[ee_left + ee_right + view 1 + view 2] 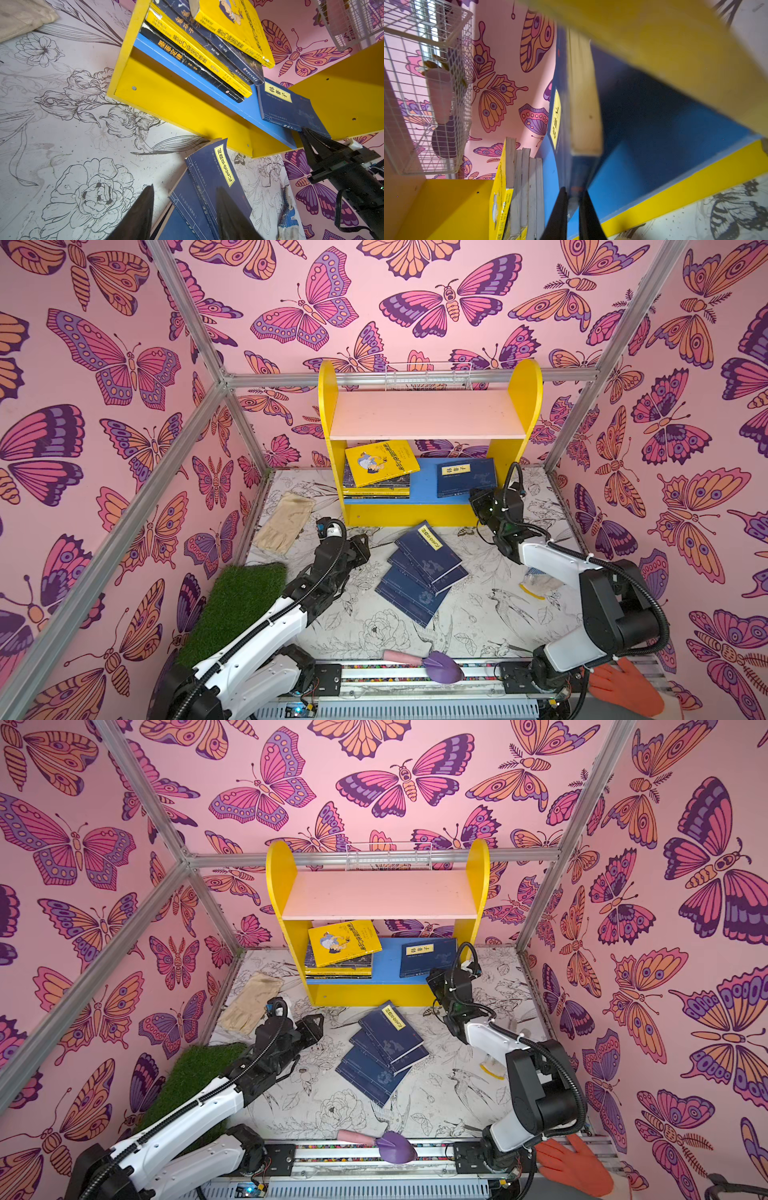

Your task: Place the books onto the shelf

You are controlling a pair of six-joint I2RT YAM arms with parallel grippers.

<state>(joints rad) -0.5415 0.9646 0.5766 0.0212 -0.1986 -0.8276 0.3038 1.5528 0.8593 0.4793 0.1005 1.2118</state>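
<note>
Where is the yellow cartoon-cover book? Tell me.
In both top views the yellow book lies askew atop the stack at the left end of the blue shelf board, left of a navy book.

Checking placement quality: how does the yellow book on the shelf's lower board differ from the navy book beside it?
The yellow book tops a stack, skewed and tilted; the navy book is tilted, its right side raised off the blue lower board. The right gripper has its fingers just beside the navy book; no gripper is at the yellow book. Both are inside the shelf, covers up.
</note>
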